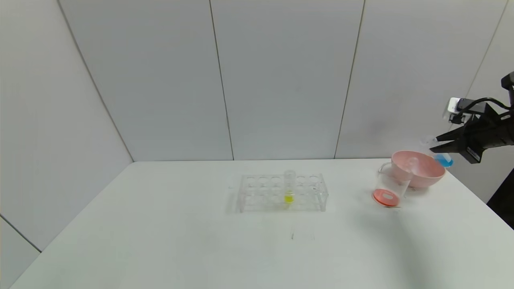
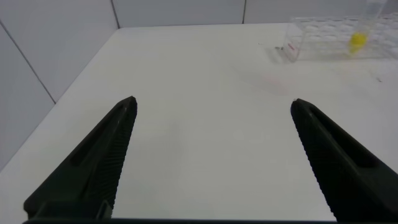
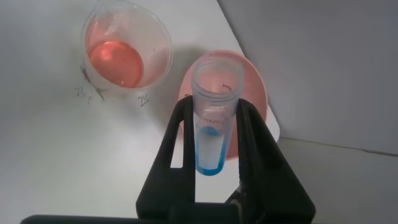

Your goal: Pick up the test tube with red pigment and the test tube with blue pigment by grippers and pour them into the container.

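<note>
My right gripper (image 1: 435, 144) is shut on the test tube with blue pigment (image 1: 443, 159), held tilted in the air at the table's far right, just past the pink bowl (image 1: 421, 170). In the right wrist view the tube (image 3: 210, 143) sits between the gripper's (image 3: 213, 106) fingers with its mouth open and blue liquid at its bottom. The container (image 1: 387, 186), a clear beaker, stands in front of the bowl with orange-red liquid in its bottom (image 3: 115, 59). No tube holding red liquid shows. My left gripper (image 2: 213, 109) is open and empty over bare table; it is out of the head view.
A clear tube rack (image 1: 281, 192) stands mid-table with a yellow-liquid tube (image 1: 288, 188) upright in it; it also shows in the left wrist view (image 2: 329, 40). The pink bowl (image 3: 249, 81) sits near the table's far right corner. Grey wall panels stand behind.
</note>
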You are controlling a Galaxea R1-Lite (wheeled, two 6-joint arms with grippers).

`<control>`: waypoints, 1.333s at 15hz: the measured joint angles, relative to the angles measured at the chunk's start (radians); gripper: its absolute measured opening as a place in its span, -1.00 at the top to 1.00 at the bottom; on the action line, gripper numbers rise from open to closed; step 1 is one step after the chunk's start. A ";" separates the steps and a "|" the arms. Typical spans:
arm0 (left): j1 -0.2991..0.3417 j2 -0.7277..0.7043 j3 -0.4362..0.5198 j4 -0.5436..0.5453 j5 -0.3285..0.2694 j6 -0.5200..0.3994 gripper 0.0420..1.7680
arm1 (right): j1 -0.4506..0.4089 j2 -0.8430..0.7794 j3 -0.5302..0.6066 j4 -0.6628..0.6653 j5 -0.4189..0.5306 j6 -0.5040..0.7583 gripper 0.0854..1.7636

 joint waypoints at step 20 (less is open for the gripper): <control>0.000 0.000 0.000 0.000 0.000 0.000 -1.00 | 0.151 0.064 -0.224 0.273 -0.310 -0.154 0.55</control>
